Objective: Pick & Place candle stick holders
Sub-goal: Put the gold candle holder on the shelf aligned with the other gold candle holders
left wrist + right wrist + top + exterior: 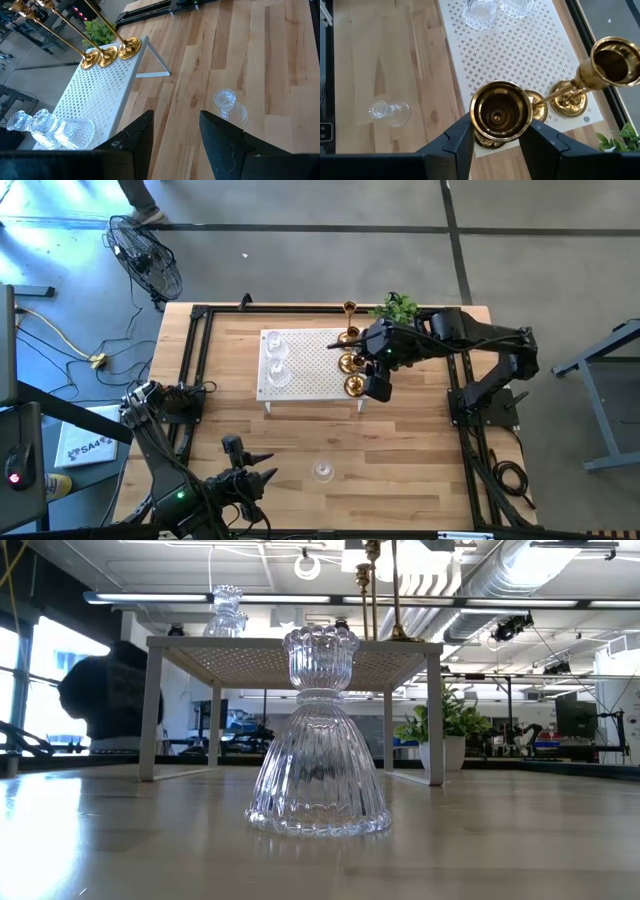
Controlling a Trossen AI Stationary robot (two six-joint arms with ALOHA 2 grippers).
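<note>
Beside the wooden table (pixel 400 440), a white box has lettering that starts with "SA".

My black fingers (pixel 495 150) framed a shiny gold holder (pixel 501 111). White platform (pixel 530 55) at frame centre had a cross-perforation pattern. Clear ribbed glass holder (pixel 390 112) sat lower left on light wood-grain table (pixel 380 60). Green leaves (pixel 622 139) showed lower right.
</note>
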